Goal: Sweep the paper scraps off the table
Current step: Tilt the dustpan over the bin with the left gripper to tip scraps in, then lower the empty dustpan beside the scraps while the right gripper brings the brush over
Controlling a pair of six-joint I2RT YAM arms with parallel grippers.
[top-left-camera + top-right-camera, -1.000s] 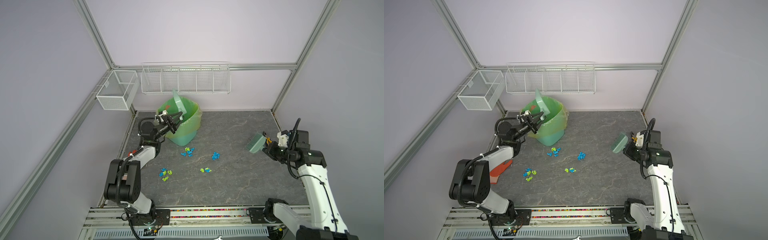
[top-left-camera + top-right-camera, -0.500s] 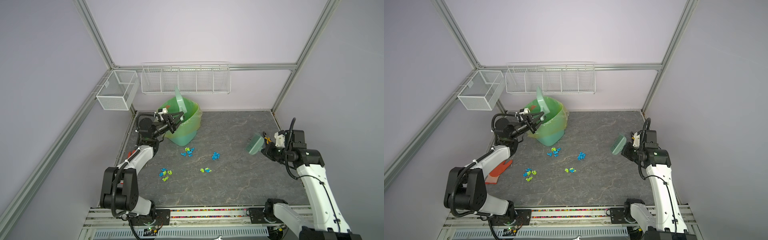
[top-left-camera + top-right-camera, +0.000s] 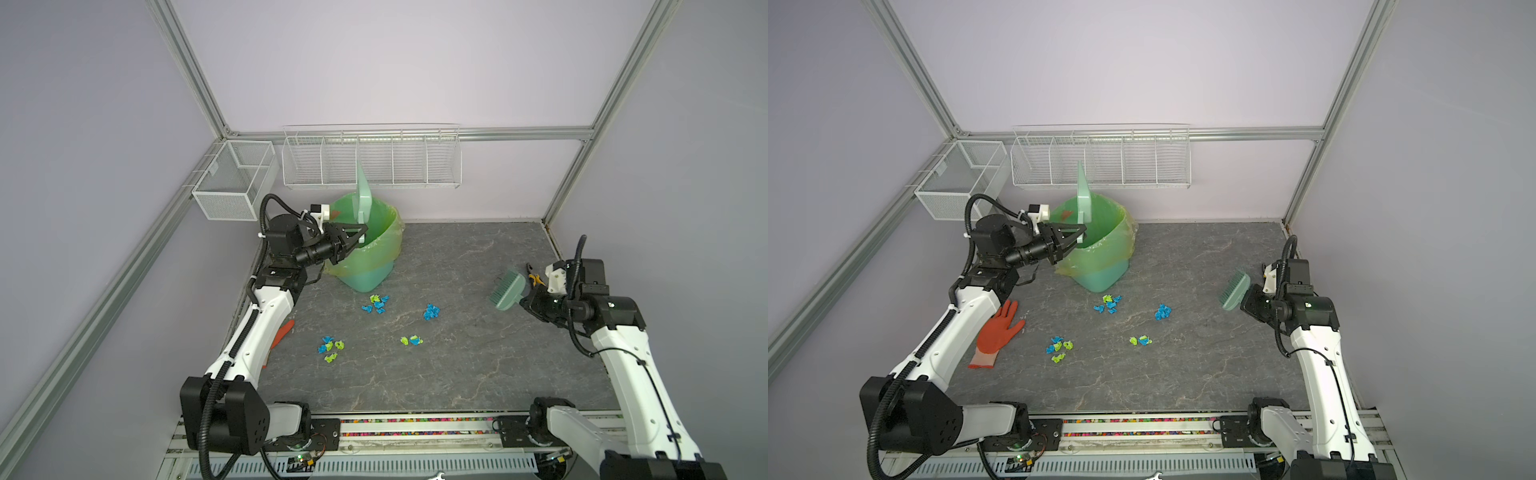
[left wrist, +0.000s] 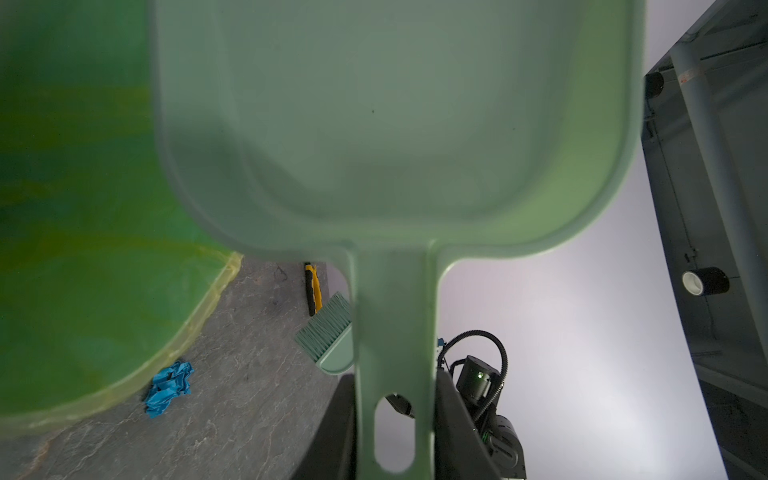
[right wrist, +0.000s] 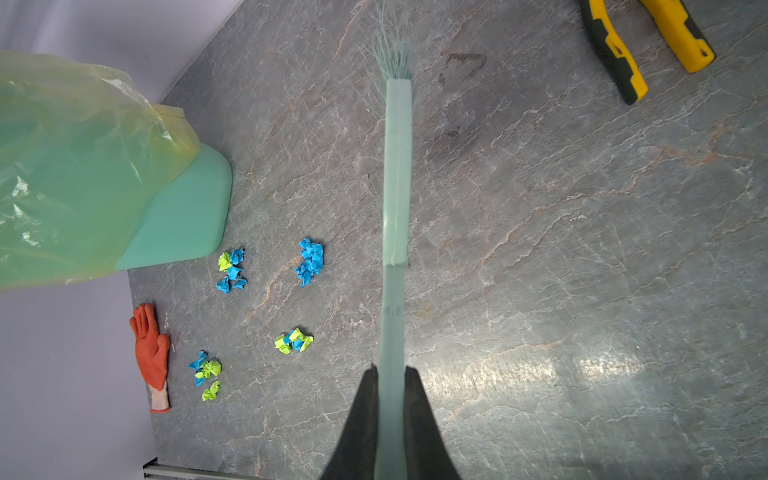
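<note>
Top views: four clusters of paper scraps [image 3: 330,349] on the table [image 3: 457,374], one tool per arm.
Nearest lie two blue-and-green clusters, two more just short of the one green lined bin [image 3: 374,266]. The right gripper [image 5: 390,374] is clamped on the single brush [image 3: 507,289] at the table's right side. The left gripper [image 3: 360,236] pinches the handle of the one dustpan [image 3: 363,199], upright over the bin. Two wire baskets [image 3: 370,160] hang behind. One orange-red glove [image 3: 998,332] shows whole in a top view and from the right wrist; yellow pliers handles [image 5: 648,45] show plainest from the right wrist; the left wrist catches just one blue scrap [image 4: 168,388].
</note>
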